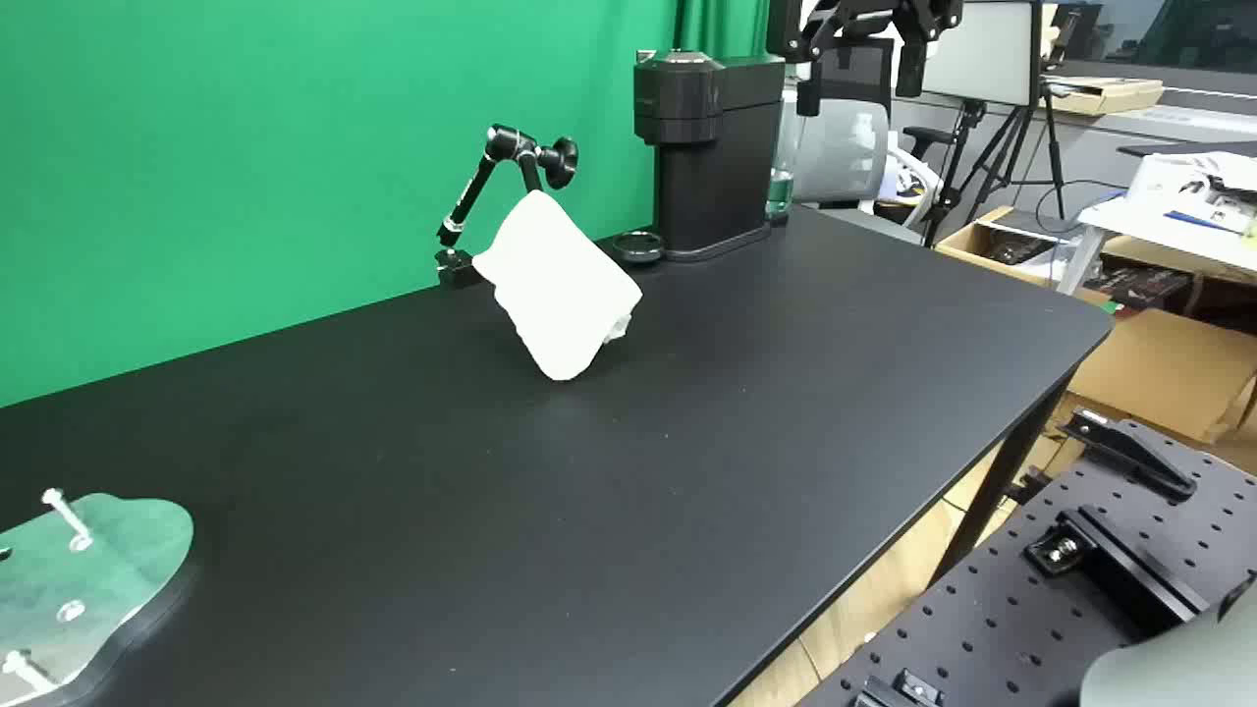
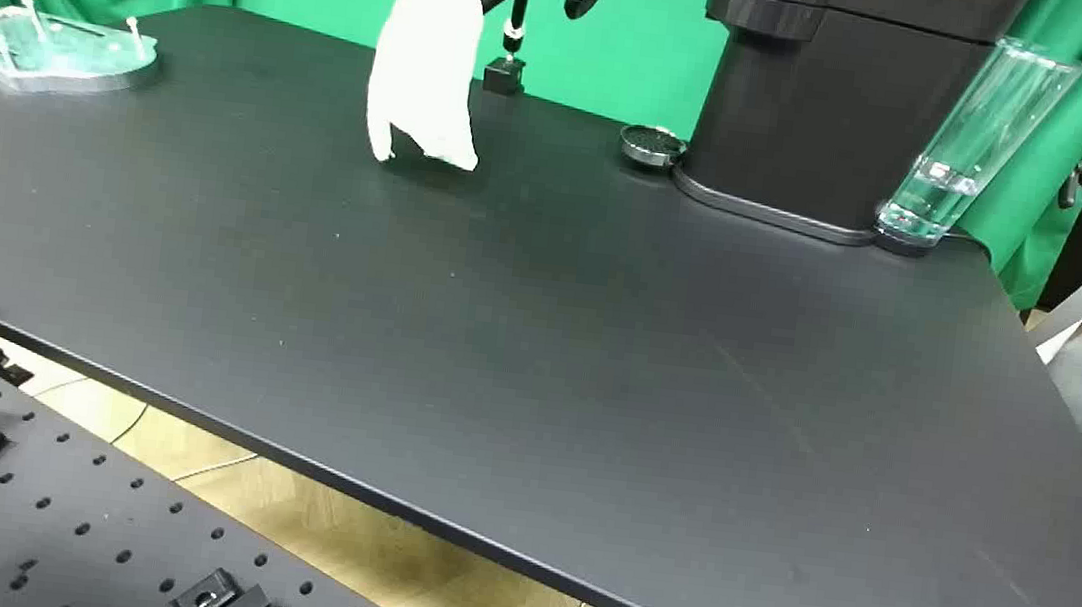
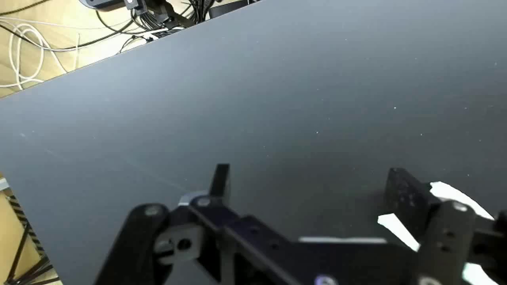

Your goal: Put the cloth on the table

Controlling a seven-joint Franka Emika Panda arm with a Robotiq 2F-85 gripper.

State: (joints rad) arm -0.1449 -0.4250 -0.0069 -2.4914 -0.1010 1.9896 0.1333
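Observation:
The white cloth (image 1: 562, 287) hangs draped over the end of a black jointed stand arm near the back of the table, also in an exterior view (image 2: 428, 60). Its lower corners hang down; I cannot tell whether they touch the tabletop. Parts of it show behind the right finger in the wrist view (image 3: 461, 198). The black table (image 1: 628, 511) fills much of both exterior views (image 2: 497, 339) and the wrist view (image 3: 237, 107). My gripper (image 1: 859, 90) is open and empty, high above the table's far end; in the wrist view its fingers (image 3: 309, 170) stand wide apart.
The jointed stand (image 1: 491, 177) rises by the green wall. A black coffee machine (image 1: 709, 157) with a clear water tank (image 2: 970, 148) and a small round dish (image 2: 652, 144) stand at the back. A pale green plate with white pegs (image 1: 128, 540) lies at the table's other end.

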